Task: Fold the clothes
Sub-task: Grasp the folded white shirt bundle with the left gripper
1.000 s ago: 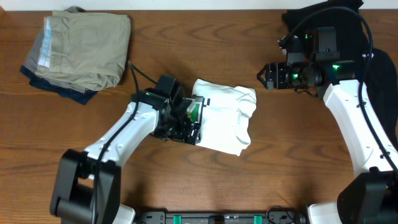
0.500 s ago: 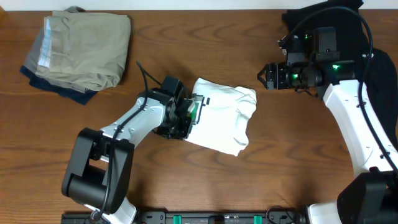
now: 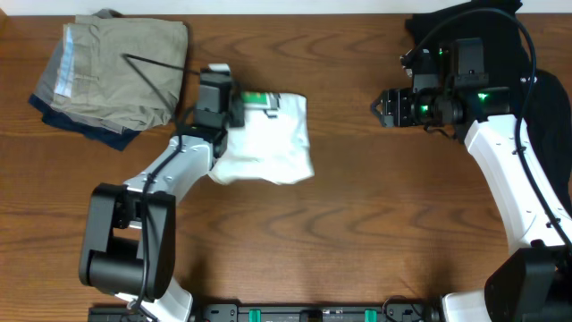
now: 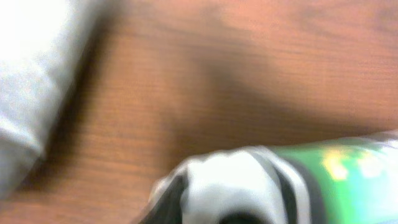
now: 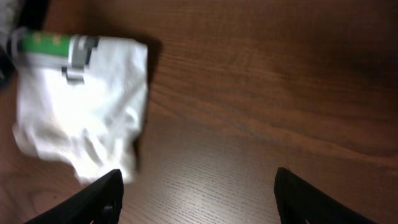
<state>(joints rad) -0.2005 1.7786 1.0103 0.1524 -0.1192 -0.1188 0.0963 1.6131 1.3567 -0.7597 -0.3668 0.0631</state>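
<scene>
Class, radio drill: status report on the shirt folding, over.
Status: left hand at white T-shirt top edge, grip unclear; right hand open, well apart from it. Shirt roughly folded. Folded khaki pile close by, left arm's side.

A brown wooden table [image 3: 357, 233] fills nearly the whole overhead view, its grain running left to right in darker and lighter streaks. A narrow pale strip [image 3: 295, 4] runs beyond its far edge; what it is cannot be told. Soft, even light leaves a faint sheen on the wood.
</scene>
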